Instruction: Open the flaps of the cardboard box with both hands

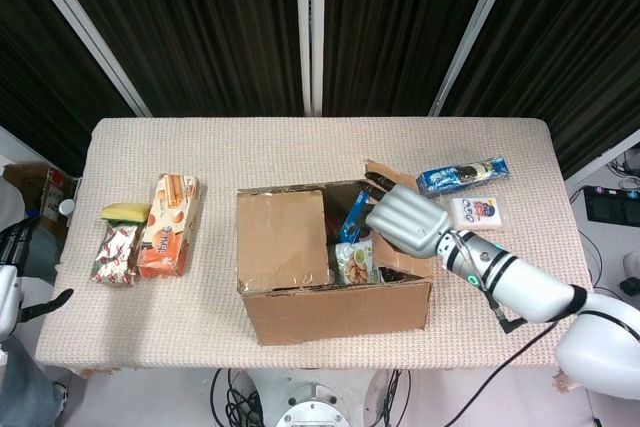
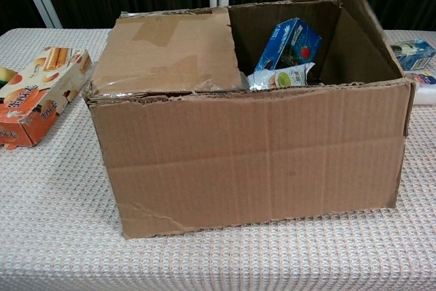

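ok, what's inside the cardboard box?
In the cardboard box: a blue carton and a snack packet, seen through the raised right flap. The closed left flap hides the rest.

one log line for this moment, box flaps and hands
right robot hand: lifting right flap, raised | left flap: flat | cardboard box: half open, snack packs visible | left robot hand: open, idle
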{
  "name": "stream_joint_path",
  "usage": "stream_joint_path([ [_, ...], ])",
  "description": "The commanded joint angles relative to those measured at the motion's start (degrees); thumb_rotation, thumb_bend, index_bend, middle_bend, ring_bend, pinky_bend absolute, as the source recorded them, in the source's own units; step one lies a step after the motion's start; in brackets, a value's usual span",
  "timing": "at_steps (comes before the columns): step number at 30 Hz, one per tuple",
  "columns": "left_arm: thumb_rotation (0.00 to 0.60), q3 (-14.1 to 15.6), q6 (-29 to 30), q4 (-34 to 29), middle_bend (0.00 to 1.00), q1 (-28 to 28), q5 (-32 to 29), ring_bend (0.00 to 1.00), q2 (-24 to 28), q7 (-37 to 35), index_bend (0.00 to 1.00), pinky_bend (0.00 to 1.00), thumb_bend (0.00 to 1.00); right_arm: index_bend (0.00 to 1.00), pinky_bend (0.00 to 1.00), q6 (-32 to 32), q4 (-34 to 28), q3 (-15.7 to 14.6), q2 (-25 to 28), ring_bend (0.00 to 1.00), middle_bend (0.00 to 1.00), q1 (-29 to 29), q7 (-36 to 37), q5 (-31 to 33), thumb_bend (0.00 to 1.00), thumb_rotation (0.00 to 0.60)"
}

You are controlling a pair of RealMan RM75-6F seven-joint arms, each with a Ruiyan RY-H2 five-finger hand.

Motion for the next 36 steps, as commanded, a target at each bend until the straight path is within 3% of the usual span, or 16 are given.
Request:
stream_joint_path([
  [1, 0.600, -0.03, -0.30, 0.05, 0.09, -0.28, 0.20, 0.09, -0.09, -0.10, 0.06, 0.19, 0.00, 0.42, 0.00, 2.57, -3.80, 0.91, 7.28, 0.00, 0.37, -4.07, 3.43, -2.21, 0.93, 0.600],
  [8, 0.600, 0.07, -0.96, 0.03, 0.09, -0.77, 0.43, 0.09, -0.14, -0.22, 0.06, 0.19, 0.00, 0.42, 0.00, 10.58, -6.63, 1.34, 16.12, 0.00, 0.37, -12.21, 11.62, -9.07, 0.93, 0.600],
  [13, 0.600, 0.07, -1.27, -0.22, 0.09, -0.98, 0.31, 0.09, -0.15, -0.04, 0.06, 0.19, 0.00, 0.41, 0.00, 12.83, -5.63, 0.46, 19.33, 0.00, 0.37, -16.23, 17.45, -14.55, 0.93, 0.600],
  [19, 0.600, 0.26, -1.24, -0.84, 0.09, -1.13, 0.72, 0.09, -0.19, 0.82, 0.06, 0.19, 0.00, 0.41, 0.00, 9.73, -2.16, -1.08, 17.66, 0.00, 0.38, -17.97, 20.49, -17.90, 0.93, 0.600],
  [32, 0.600, 0.50, -0.59, -1.29, 0.09, -0.70, 0.90, 0.09, 0.44, 0.91, 0.06, 0.19, 0.00, 0.41, 0.00, 15.91, 4.57, -5.28, 17.01, 0.00, 0.38, -26.13, 27.84, -20.44, 0.93, 0.600],
  [34, 0.600, 0.53, -0.63, -1.46, 0.09, -0.79, 1.06, 0.09, 0.41, 1.21, 0.06, 0.19, 0.00, 0.37, 0.00, 18.17, 5.69, -5.51, 15.89, 0.00, 0.37, -27.24, 28.23, -20.28, 0.92, 0.600],
  [36, 0.600, 0.49, -0.62, -1.61, 0.09, -0.88, 1.16, 0.09, 0.39, 1.37, 0.06, 0.19, 0.00, 0.22, 0.00, 22.30, 6.53, -5.62, 14.40, 0.00, 0.28, -28.96, 26.85, -19.48, 0.86, 0.600],
])
